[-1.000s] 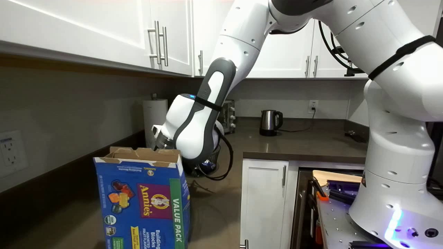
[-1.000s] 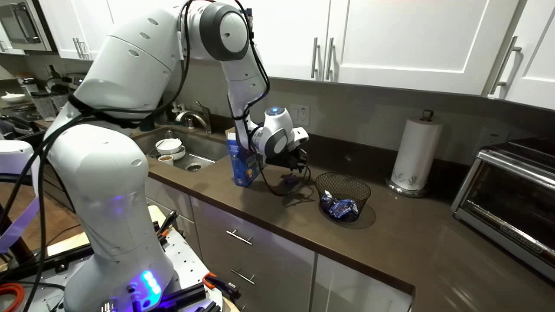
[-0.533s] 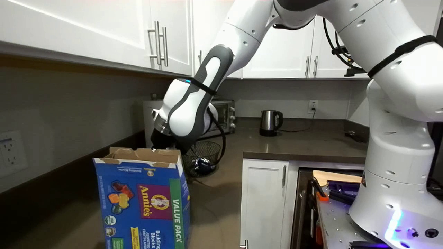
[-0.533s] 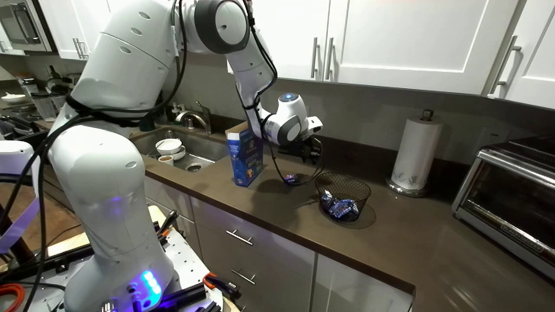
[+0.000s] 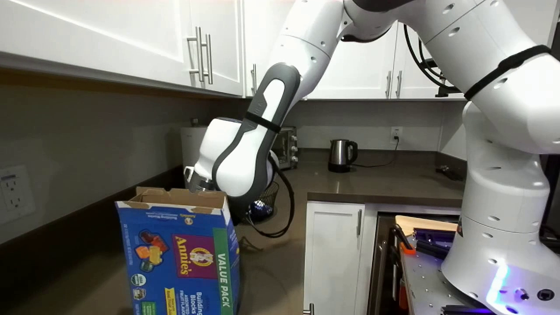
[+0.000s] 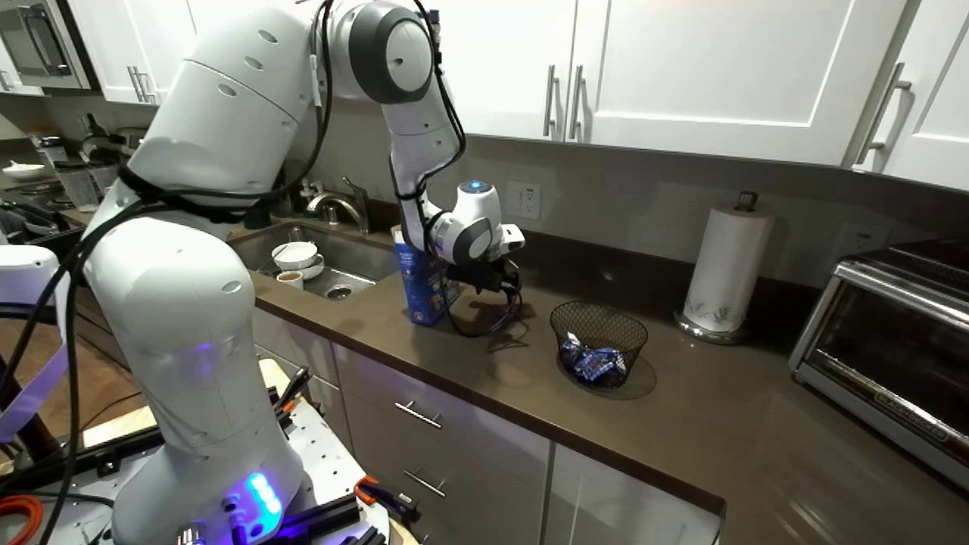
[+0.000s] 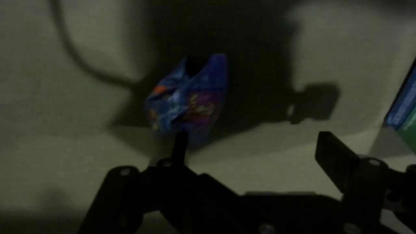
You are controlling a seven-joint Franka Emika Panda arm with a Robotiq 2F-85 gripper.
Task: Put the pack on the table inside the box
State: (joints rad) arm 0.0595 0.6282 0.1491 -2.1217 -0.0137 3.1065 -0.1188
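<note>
My pincer [image 7: 253,135] hung above the kitchen surface [image 6: 696,409], spread wide apart with nothing in its grip; on the surface a crumpled blue snack pouch [image 7: 203,105] lay in shadow, nearer one fingertip [image 7: 180,146] in the wrist view than the middle of the gap, outside the open-topped Annie's Building Blocks carton [image 5: 179,256]. By my judgement the job stood at its opening stage, with alignment, grasp, lift and drop into the carton all left.
</note>
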